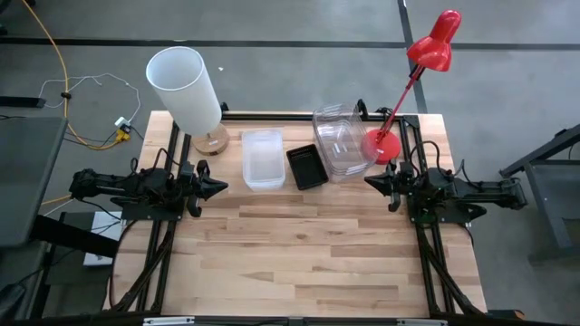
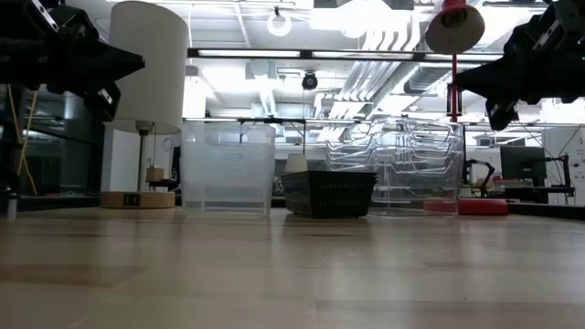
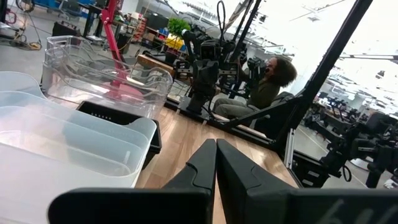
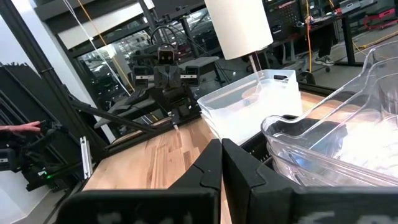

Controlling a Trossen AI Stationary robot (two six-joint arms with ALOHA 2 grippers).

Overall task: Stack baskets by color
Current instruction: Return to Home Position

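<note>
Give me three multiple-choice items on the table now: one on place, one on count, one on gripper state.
1. What stands between the white stack and the clear stack?
A) the black bin
B) a cup
C) nothing

2. How many separate bin groups stand on the table?
A) two
B) three
C) five

3. The left gripper and right gripper, at the table's sides, are:
A) shut, empty
B) shut on bins
C) wide open

Key:
1 A: the high view shows it between them.
2 B: the groups are white, black and clear.
3 A: each wrist view shows the fingers meeting around nothing.
</note>
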